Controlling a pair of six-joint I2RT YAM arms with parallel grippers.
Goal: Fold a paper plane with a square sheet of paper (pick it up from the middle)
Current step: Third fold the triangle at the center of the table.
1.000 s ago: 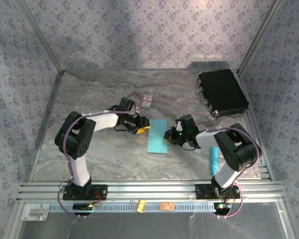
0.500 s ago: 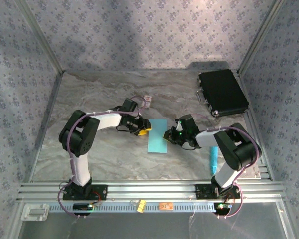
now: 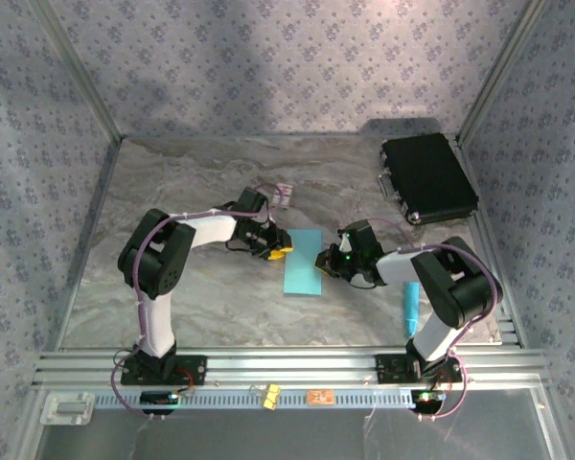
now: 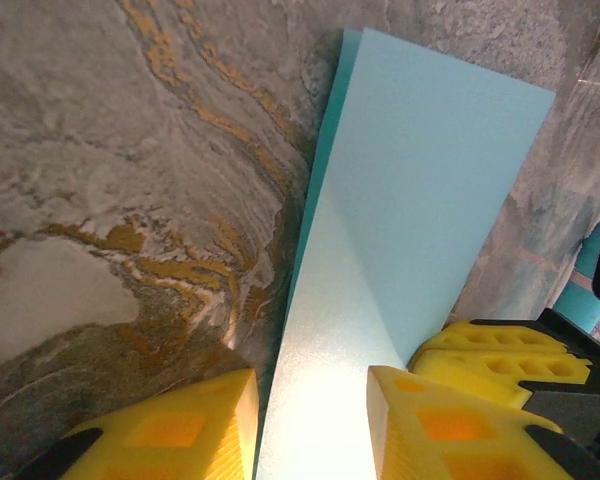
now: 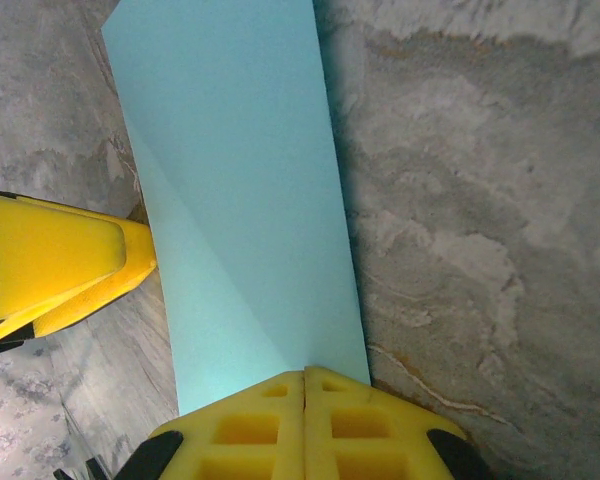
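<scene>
On the bench (image 3: 220, 307), my square sheet (image 3: 303, 262) lies folded narrow, no plane yet: right fingers (image 5: 270, 420) together pinning it, left fingers (image 4: 180, 430) apart astride it.

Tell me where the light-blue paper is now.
In the top view the light-blue paper lies mid-table, between the left tool at its far-left corner and the right tool at its right edge.
</scene>
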